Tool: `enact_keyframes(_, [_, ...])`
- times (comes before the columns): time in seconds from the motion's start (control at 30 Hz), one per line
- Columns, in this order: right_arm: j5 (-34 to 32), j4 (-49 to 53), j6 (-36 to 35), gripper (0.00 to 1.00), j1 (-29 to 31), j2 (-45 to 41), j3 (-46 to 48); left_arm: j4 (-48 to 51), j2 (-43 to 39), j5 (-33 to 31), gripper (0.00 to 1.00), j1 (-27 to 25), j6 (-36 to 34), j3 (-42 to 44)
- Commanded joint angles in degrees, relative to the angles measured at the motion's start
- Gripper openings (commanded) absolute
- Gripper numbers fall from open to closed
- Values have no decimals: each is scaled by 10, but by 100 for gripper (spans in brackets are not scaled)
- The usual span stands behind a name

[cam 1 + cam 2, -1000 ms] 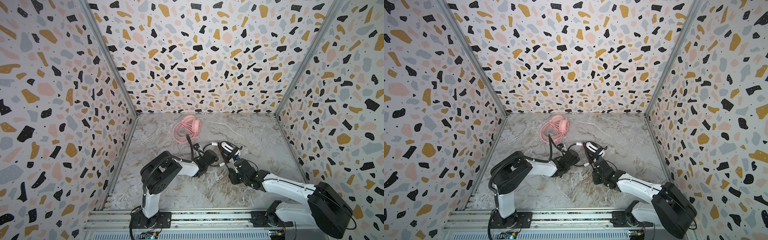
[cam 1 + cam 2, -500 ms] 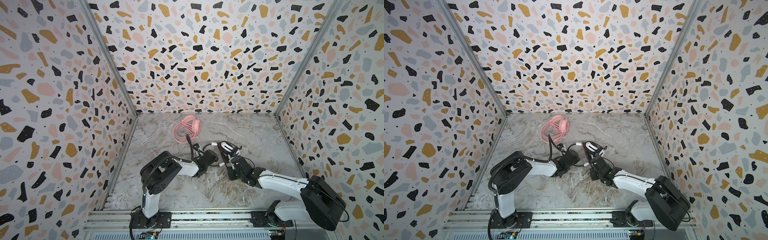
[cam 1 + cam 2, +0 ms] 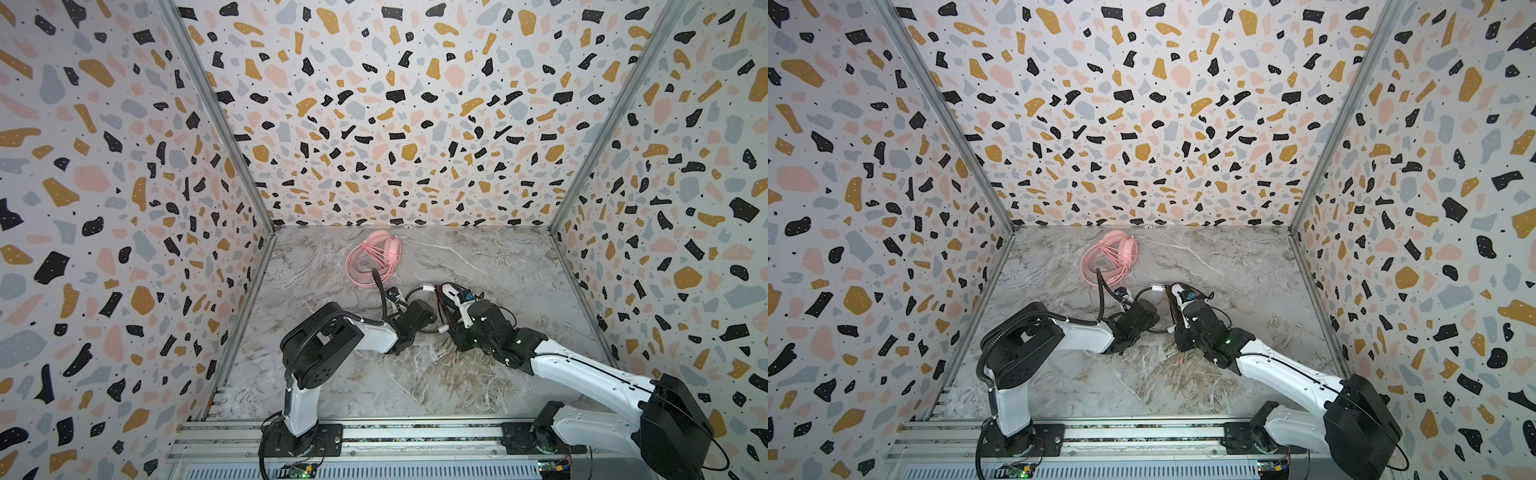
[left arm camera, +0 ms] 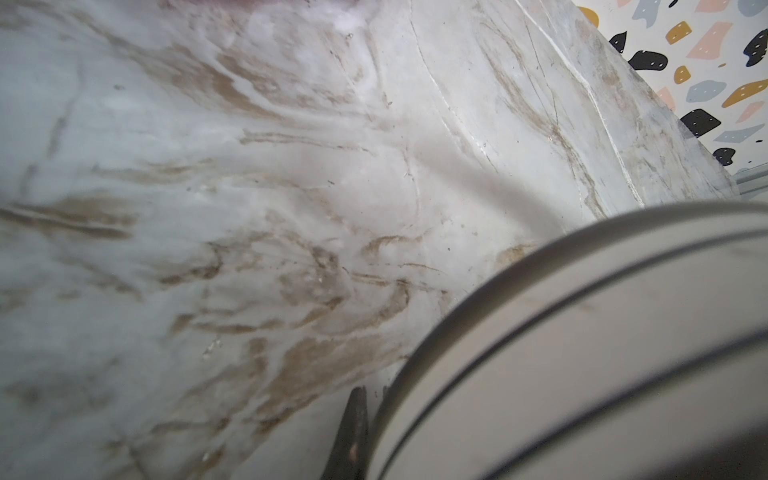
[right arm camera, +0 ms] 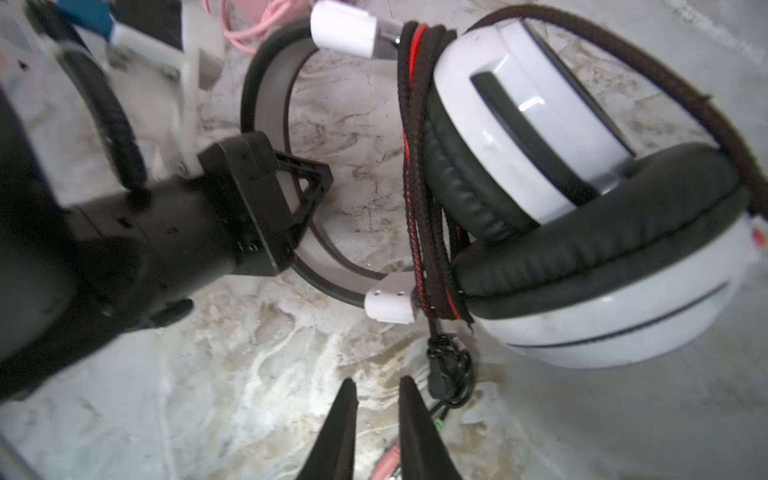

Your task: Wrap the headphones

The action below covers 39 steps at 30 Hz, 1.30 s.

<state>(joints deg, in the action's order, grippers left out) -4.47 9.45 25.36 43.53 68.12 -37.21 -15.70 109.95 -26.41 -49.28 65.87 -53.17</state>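
The right claw (image 5: pixel 378 399) holds its two dark fingers a little apart, and nothing is between them; only the marbled desk (image 5: pixel 249 374) and a bit of a pink plug show in the gap. Just beside them lies the knotted end of the cable (image 5: pixel 419 187), with two small plugs (image 5: pixel 438 424), one green-tipped and one pink.

The left claw (image 5: pixel 307 195) is closed on the grey band (image 5: pixel 268 91) of the white headset (image 5: pixel 561 166). This headset lies on the middle of the desk. It has two glossy white cups with soft black pads, pressed together, and two white hinge pieces. The braided black cable, with a red thread in it, goes several turns around it next to the cups.

There are two headsets. The pink headset (image 3: pixel 376 257) lies farther back, near the rear wall, apart from the white one, with its thin pink cable wound across it. Both top views show it whole; the right wrist view shows only a bit of pink cable. The left wrist view shows the desk, the blurred band, one dark finger and a corner of the speckled wall.
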Motion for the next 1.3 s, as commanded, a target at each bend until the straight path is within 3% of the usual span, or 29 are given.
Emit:
enact_keyframes(0.0, [-39, 35, -9, 38, 2, 33, 0, -36, -14, -22, 3, 0, 19, 2])
enact_keyframes(0.23, [-50, 31, -21, 51, -12, 92, -15, 1, 2, -19, 3, 3, 4, -34])
enact_keyframes(0.47, [-13, 14, -34, 51, -24, 166, -35, 3, -3, -17, 3, 3, 7, -32])
enact_keyframes(0.6, [4, 11, -36, 45, -25, 187, -30, 4, -11, -21, 4, 5, 6, -27])
enact_keyframes(0.8, [12, 15, -39, 9, -24, 183, -25, 1, -11, -17, 4, 6, 7, -24])
enact_keyframes(0.97, [17, 34, -39, 5, -24, 138, -27, 1, -11, -17, 4, 6, 6, -23])
enact_keyframes(1.27, [83, 82, -37, 4, -24, 42, -73, 3, -6, -16, 5, 5, 3, -25])
